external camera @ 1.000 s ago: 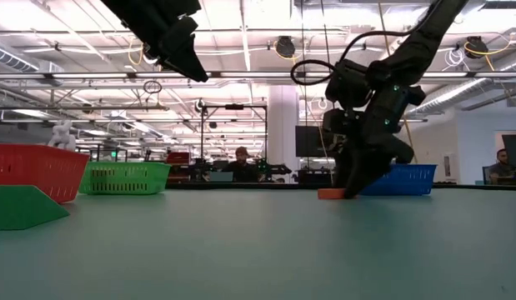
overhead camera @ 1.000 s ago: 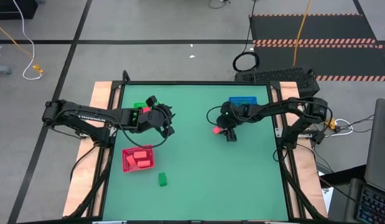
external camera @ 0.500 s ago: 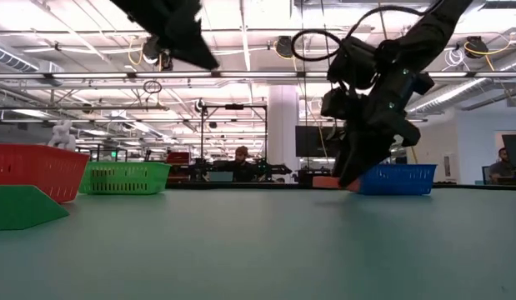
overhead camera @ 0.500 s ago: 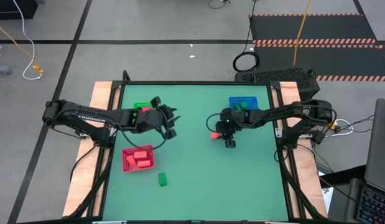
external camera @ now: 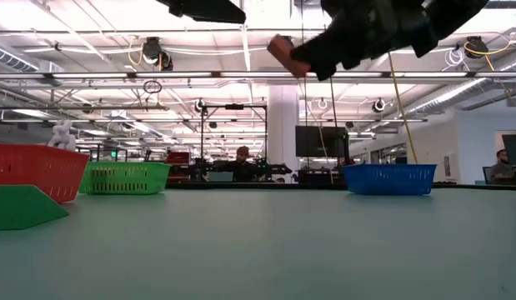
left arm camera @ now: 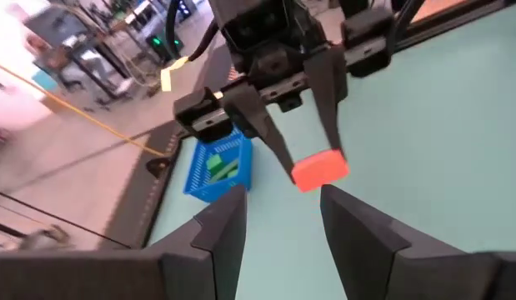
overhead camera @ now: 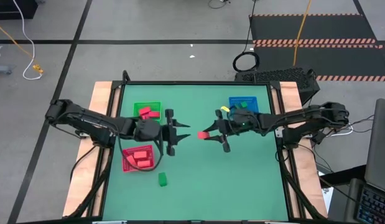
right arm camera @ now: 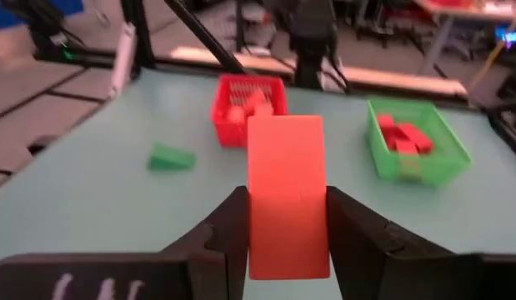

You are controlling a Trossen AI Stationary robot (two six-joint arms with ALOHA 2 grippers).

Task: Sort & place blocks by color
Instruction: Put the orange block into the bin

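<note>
My right gripper (overhead camera: pixel 209 134) is shut on a red block (overhead camera: pixel 203 134), high over the table's middle; the block stands in the middle of the right wrist view (right arm camera: pixel 287 187). My left gripper (overhead camera: pixel 177 135) is open and points at that block from the table's left; its fingers (left arm camera: pixel 224 221) stand short of the block (left arm camera: pixel 319 169). A green tray (overhead camera: pixel 156 104) holds red blocks (overhead camera: pixel 146 112). A red tray (overhead camera: pixel 126 163) holds red blocks (overhead camera: pixel 139 157). A blue tray (overhead camera: pixel 251 100) holds green blocks (overhead camera: pixel 241 106). One green block (overhead camera: pixel 162 179) lies flat on the table. My right gripper pinches the red block by its two long sides (right arm camera: pixel 256 208) between both fingers. The fingers (left arm camera: pixel 268 143) come level from the table's right and lie along the block. The block's free end (left arm camera: pixel 321 172) sticks out past them toward the left gripper. It is lifted clear of the table (external camera: pixel 283 53).
The green and blue trays sit along the far part of the green table (overhead camera: pixel 242 180), the red tray nearer on the left; in the low view the red tray (external camera: pixel 37 171), green tray (external camera: pixel 124 177) and blue tray (external camera: pixel 387 178) stand in a row. The loose green block (external camera: pixel 20 207) lies near the near-left.
My right gripper has lifted the red block off the table, carried it up and toward the table's left, and turned level to face the left arm. My left gripper has moved toward the table's right and near side and turned to point at the block.
</note>
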